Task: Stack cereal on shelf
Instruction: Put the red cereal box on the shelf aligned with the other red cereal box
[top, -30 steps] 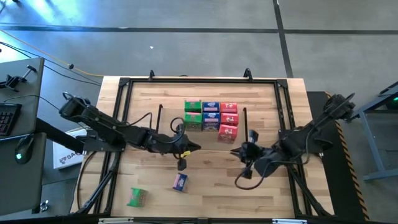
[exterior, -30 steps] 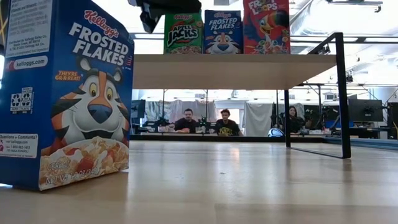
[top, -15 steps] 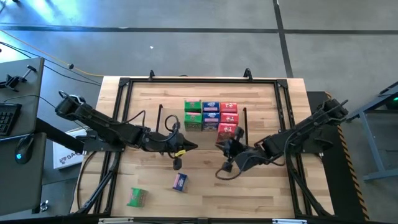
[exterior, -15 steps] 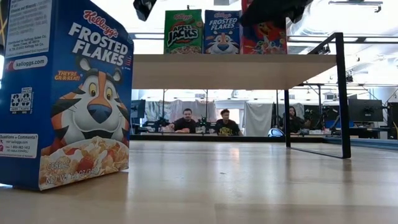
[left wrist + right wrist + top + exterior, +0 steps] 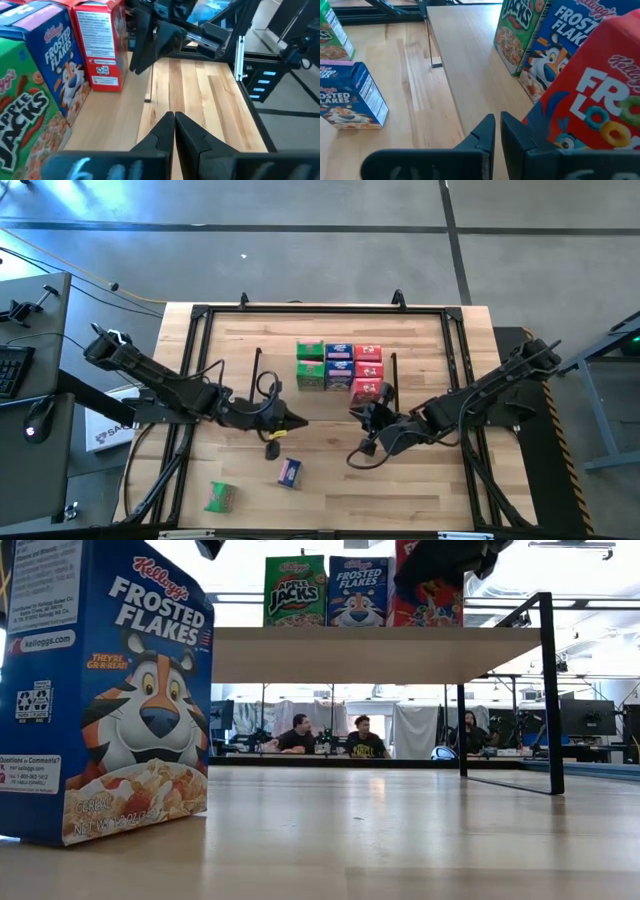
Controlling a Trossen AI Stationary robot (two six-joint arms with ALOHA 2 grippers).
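Several cereal boxes stand on the shelf [image 5: 258, 366]: two green [image 5: 310, 362], two blue [image 5: 340, 364] and three red, the nearest red box [image 5: 365, 390] sticking out toward the near edge. In the low view the shelf board [image 5: 380, 655] carries them. A loose blue box [image 5: 289, 472] and a loose green box [image 5: 219, 497] lie on the table. My right gripper [image 5: 362, 413] is shut, right beside the nearest red box [image 5: 590, 115]. My left gripper [image 5: 302, 422] is shut and hovers left of it, holding nothing. My right gripper stands with shut fingers [image 5: 509, 131] close along the near face of the nearest red box [image 5: 555, 120], coming level from the table's right. Whether a finger touches the box, I cannot tell. The box stands upright on the shelf.
A black frame [image 5: 200, 315] runs around the table edge. The large blue box [image 5: 100, 690] stands close before the low camera. Bare wood [image 5: 330, 445] lies between the grippers and the loose boxes. People sit in the room behind the table [image 5: 330, 735].
My right gripper has travelled toward the table's left and slightly toward the far edge, up to the nearest red box, then held there. My left gripper has drawn back toward the table's left. The nearest red box has shifted a little toward the far edge; the other boxes have kept their places.
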